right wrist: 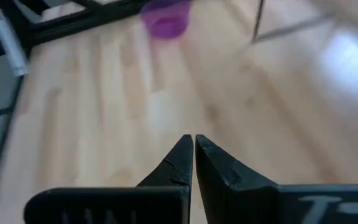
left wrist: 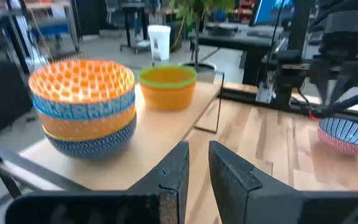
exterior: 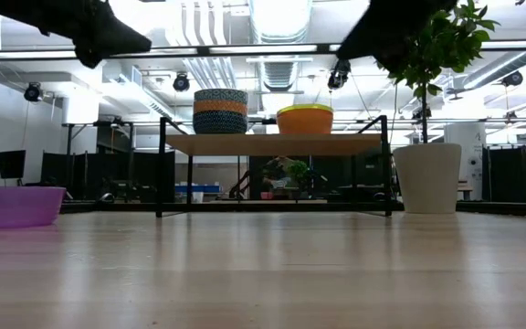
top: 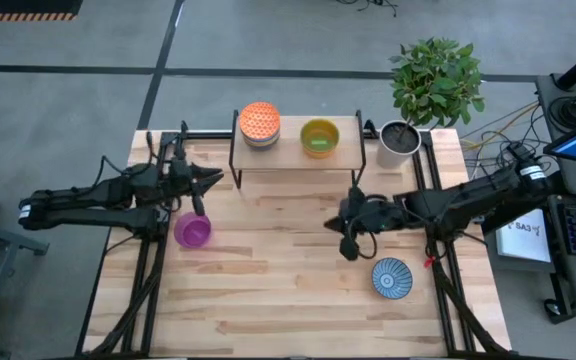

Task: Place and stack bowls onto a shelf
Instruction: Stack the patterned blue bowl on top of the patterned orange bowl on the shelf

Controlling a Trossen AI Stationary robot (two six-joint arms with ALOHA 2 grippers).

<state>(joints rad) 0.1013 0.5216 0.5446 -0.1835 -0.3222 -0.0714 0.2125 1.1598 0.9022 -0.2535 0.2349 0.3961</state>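
The shelf [top: 293, 150] stands at the table's far edge. On its left end is a stack of patterned bowls [top: 259, 123] with an orange-patterned bowl on top [left wrist: 82, 81]. A yellow bowl [top: 319, 137] with green showing inside it stands on the shelf's middle. A purple bowl [top: 192, 230] rests on the table at the left. A blue-white striped bowl [top: 392, 278] rests on the table at the right. My left gripper [top: 218, 179] hovers between the purple bowl and the shelf, with a narrow gap between its fingers, and is empty. My right gripper [top: 331, 224] hovers over the table's middle, shut and empty.
A white pot [top: 399, 143] with a green plant stands on the table just right of the shelf. The shelf's right end [top: 348, 135] is bare board. Bare tabletop [top: 278, 290] lies between the two loose bowls and toward the near edge.
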